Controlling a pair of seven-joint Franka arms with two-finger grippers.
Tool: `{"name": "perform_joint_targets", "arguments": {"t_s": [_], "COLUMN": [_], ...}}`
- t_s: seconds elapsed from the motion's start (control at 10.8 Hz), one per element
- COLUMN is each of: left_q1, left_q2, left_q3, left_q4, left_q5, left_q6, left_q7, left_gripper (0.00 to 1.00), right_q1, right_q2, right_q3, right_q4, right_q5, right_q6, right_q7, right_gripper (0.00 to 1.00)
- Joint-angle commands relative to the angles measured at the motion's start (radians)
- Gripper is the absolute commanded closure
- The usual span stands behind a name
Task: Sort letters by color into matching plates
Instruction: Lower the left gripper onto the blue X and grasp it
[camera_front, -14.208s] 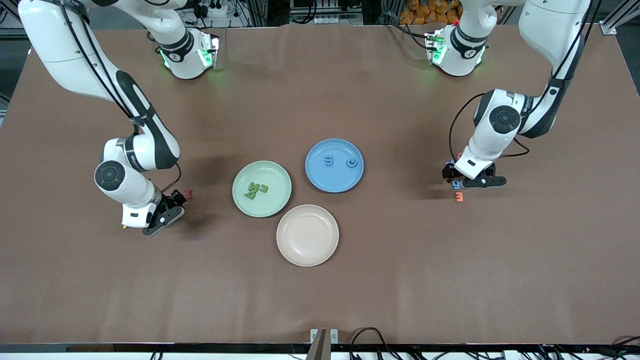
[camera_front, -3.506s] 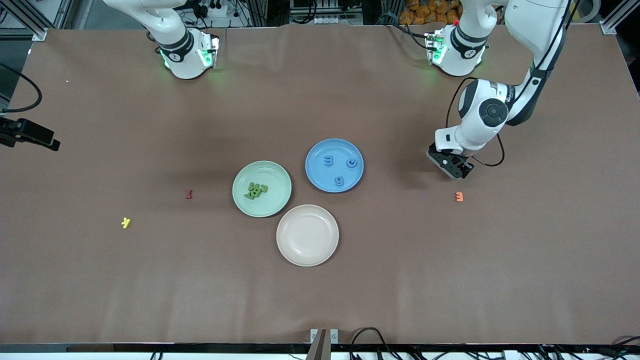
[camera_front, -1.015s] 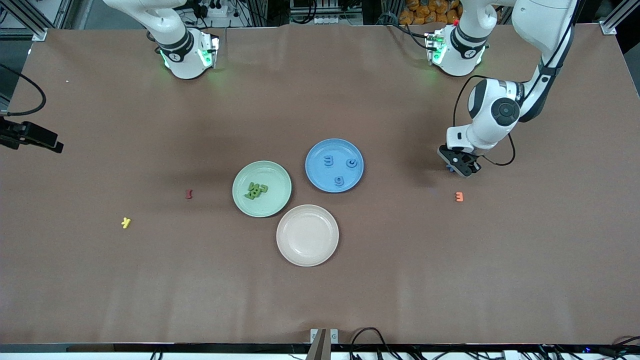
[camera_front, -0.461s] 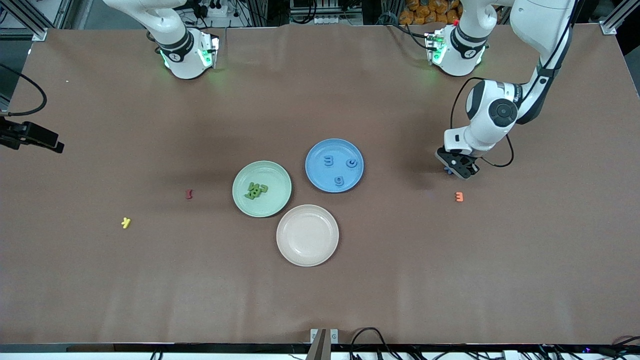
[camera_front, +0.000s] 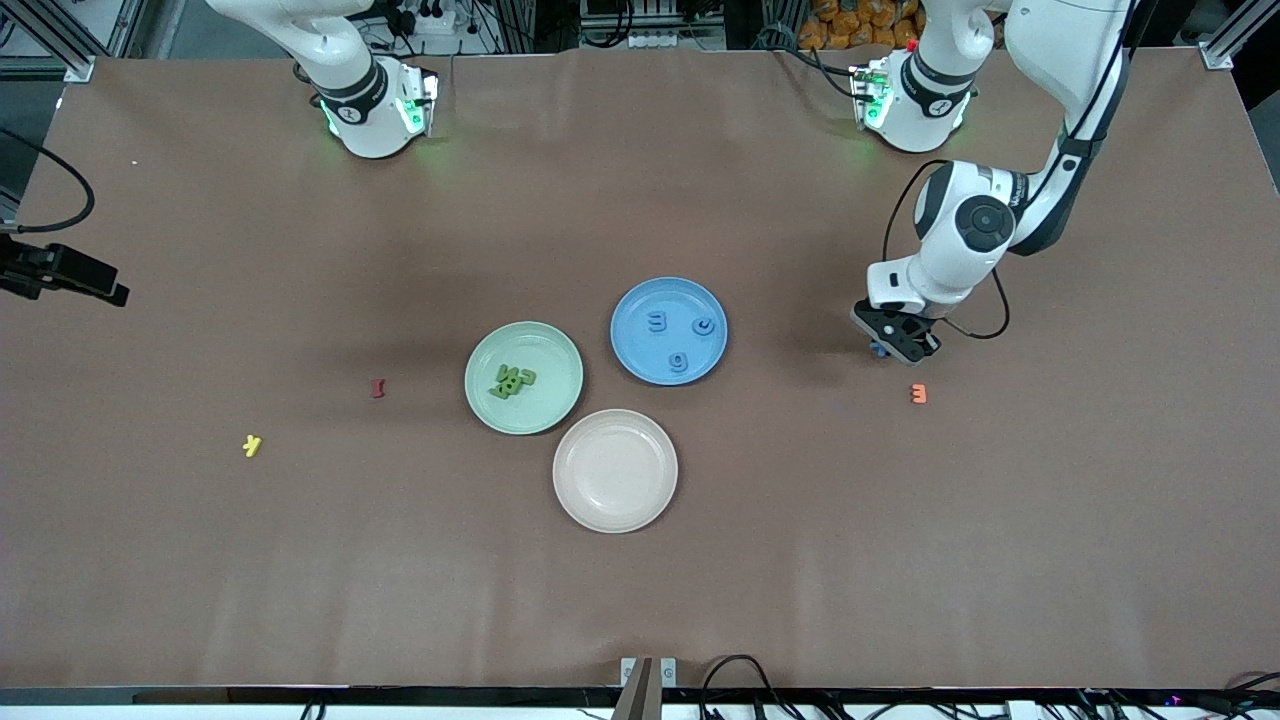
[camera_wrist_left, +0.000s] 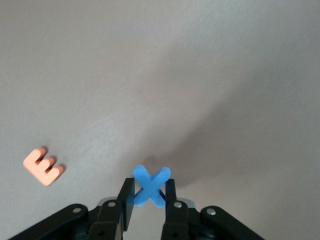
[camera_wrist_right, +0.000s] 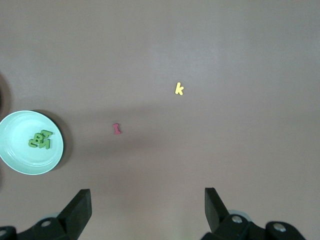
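Left claw carries the last blue letter; right claw waits wide open.

Nearest the camera sits the beige plate (camera_front: 615, 470), then the green plate (camera_front: 523, 377) with its four green letters (camera_front: 511, 380) piled, then the blue plate (camera_front: 668, 330) holding three blue letters (camera_front: 679, 361). Toward the left arm's end, the left claw (camera_wrist_left: 149, 200) is clamped on a blue X (camera_wrist_left: 149, 186) above the tabletop (camera_front: 900, 520), near an orange E (camera_front: 918, 394). The right claw (camera_wrist_right: 147, 205) hangs spread and empty, high over its end. The grip looks thin: only the X's lower arms are pinched, so a quick swing could twist it loose short of the blue plate.
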Motion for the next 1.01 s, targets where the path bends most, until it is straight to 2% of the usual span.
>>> {"name": "perform_joint_targets", "arguments": {"t_s": [0.0, 0.92], "left_q1": [-0.047, -0.213], "left_q2": [-0.002, -0.004], "left_q3": [0.000, 0.001], "left_q4": [0.060, 0.123], "left_q5": [0.005, 0.003], "left_q6": [-0.091, -0.166], "left_q7": [-0.088, -0.398], "left_gripper": [1.00, 1.00], "right_q1": [0.005, 0.005], "right_q2": [-0.010, -0.007], "right_q3": [-0.003, -0.002], "right_q4": [-0.012, -0.012], "right_q5": [-0.010, -0.010], "right_q6": [0.006, 0.006], "right_q7": [0.009, 0.009], "right_gripper": [0.00, 0.00]}}
